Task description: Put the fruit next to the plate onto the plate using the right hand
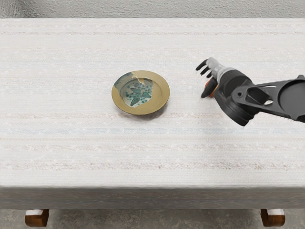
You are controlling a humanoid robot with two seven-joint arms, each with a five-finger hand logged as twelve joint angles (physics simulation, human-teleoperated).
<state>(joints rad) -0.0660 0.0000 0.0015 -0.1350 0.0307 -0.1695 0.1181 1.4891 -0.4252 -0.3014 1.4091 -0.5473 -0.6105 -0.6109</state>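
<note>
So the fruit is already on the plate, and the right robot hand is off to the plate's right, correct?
No. The head view shows no fruit on the plate. The fruit, a reddish bit, shows at the right robot hand, right of the plate. The robot hand is indeed off to the plate's right.

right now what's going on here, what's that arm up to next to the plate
The robot's right hand is over a small orange-red fruit on the cloth-covered table, to the right of a gold-rimmed plate. The hand hides most of the fruit, so a grip can't be confirmed. The fruit is not yet on the plate. The left arm is out of view.
</note>
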